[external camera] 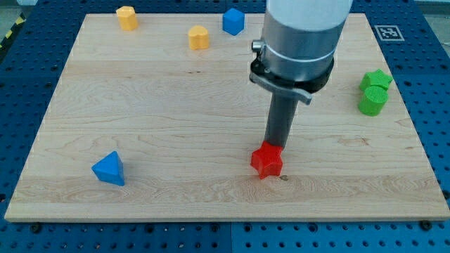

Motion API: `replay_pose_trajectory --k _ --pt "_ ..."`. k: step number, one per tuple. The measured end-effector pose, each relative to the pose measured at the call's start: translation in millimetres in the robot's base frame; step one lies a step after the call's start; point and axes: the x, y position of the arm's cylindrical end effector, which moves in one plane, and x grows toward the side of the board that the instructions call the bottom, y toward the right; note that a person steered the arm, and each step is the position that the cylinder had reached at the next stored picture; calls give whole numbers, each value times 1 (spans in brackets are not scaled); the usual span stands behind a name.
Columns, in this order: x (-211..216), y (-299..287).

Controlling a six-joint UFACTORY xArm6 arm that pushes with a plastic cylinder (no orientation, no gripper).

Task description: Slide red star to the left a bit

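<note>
The red star (266, 161) lies on the wooden board (176, 105), right of centre near the view's bottom. My tip (273, 145) stands at the star's upper edge, touching or almost touching it from the view's top side. The dark rod rises from there to the grey arm body at the view's top.
A blue triangular block (109, 169) lies at the lower left. A yellow block (126, 17), a second yellow block (199, 36) and a blue block (233, 21) lie along the top. A green star (376, 79) and a green cylinder (373, 102) sit at the right edge.
</note>
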Motion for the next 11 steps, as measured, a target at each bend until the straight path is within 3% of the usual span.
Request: replay_pose_trajectory --k 4,6,8,11 --pt "11 0" --pt "18 41" --pt "53 29" --pt "42 -14"
